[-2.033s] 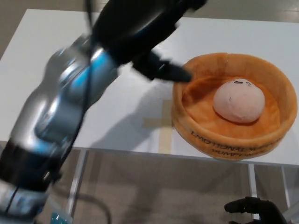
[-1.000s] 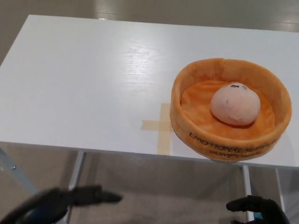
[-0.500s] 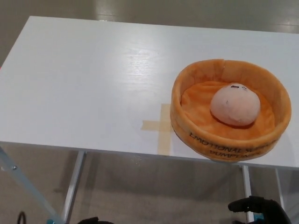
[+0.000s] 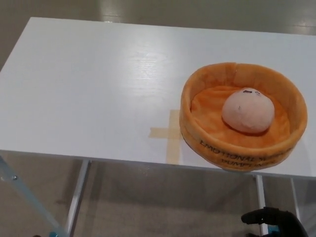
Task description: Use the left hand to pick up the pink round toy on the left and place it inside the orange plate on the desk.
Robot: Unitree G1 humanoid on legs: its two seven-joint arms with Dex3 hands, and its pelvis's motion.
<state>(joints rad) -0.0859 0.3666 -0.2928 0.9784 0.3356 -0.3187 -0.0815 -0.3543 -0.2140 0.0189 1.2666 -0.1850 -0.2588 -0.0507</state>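
Fingers of my right hand (image 4: 270, 220) show only as dark tips at the bottom edge, about 5 o'clock, below the desk; I cannot tell if they are open or closed. My left hand is not in view, so I say nothing about its fingers. Farther up, the tape cross (image 4: 170, 132) lies near the front edge of the white desk (image 4: 89, 89). At 3 o'clock sits the orange plate (image 4: 197, 136), and the pink round toy (image 4: 247, 110) rests inside it, upright. I judge the placing is done; the good way now is to keep both arms low and away from the plate.
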